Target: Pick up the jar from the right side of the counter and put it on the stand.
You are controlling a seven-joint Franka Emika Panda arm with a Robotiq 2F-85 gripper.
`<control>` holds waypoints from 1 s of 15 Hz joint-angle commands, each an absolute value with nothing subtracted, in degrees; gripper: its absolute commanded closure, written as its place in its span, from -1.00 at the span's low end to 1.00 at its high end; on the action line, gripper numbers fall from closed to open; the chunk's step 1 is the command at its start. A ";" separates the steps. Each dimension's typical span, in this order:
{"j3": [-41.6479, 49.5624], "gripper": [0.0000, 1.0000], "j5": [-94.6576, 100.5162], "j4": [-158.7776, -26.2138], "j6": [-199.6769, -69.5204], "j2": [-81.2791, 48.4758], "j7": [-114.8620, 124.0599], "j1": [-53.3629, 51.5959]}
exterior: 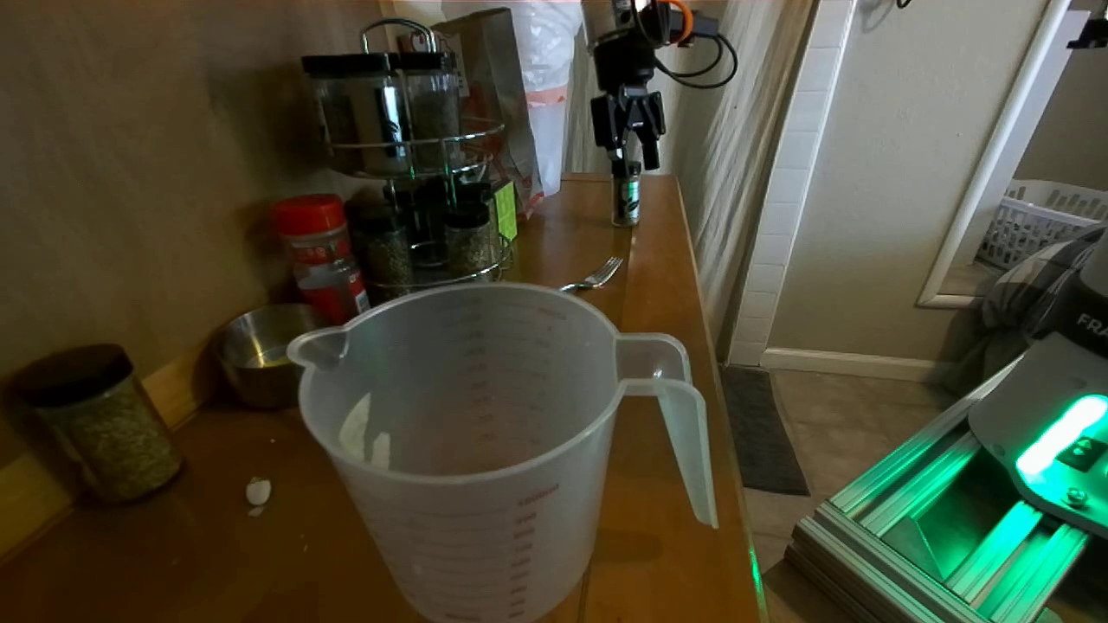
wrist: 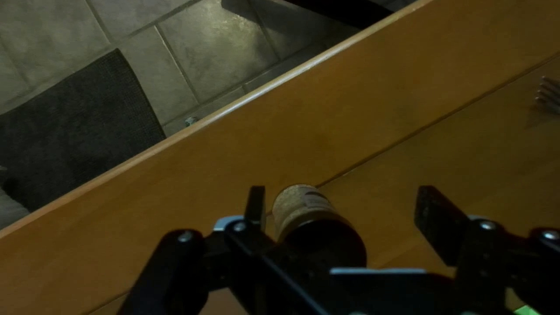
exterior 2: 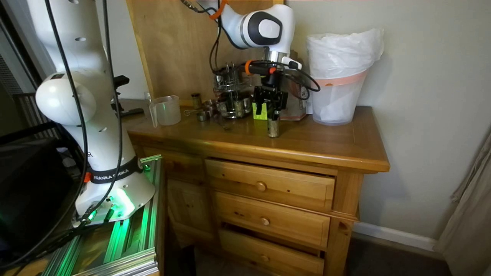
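Both fingers (wrist: 437, 227) are held well apart and pointed down over the worktop (exterior 2: 326, 140), a long brown top with a straight edge. At its right in an exterior view, the bin (exterior 2: 333, 101) is set, with a white bag (exterior 2: 345, 53) draped over the rim. In an exterior view the stand (exterior: 467, 136) is placed at the left, with capped jars (exterior: 359, 112) carried on both tiers and the loop handle raised above them. Near, the jug (exterior: 467, 536) is set well apart from the fingers, its handle turned to the right. Just left of the stand, the red-lidded bottle (exterior: 316, 251) is seen; at the near left, something greenish brown is held in the wide jar (exterior: 117, 441). Between those two, the metal cup (exterior: 255, 368) is placed. At the far right of the worktop, the jar (exterior: 626, 208) is stood upright; it is flanked by both fingers and, in the wrist view, is seen closer to the left one, though whether it is touched cannot be told. Nearer than the jar, the fork (exterior: 597, 276) is laid with its tines turned right. A white scrap (exterior: 258, 491) is seen near left.
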State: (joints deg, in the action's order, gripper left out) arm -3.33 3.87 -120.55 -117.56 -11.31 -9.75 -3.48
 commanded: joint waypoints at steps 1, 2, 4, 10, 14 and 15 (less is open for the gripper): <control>-3.84 -0.17 2.56 -119.23 -118.53 -12.26 -11.37 -3.05; -3.91 -0.01 2.51 -118.85 -118.56 -12.69 -11.54 -3.06; -4.10 0.28 3.08 -118.19 -119.22 -13.62 -11.47 -3.33; -4.27 -0.33 4.24 -116.86 -119.16 -14.32 -10.27 -3.87; -4.32 -0.75 3.62 -116.99 -119.57 -13.95 -10.58 -3.67; -4.39 -0.88 3.38 -116.92 -119.84 -14.13 -10.77 -3.65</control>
State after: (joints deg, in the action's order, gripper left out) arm -4.08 3.95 -118.08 -119.15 -13.22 -10.03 -3.93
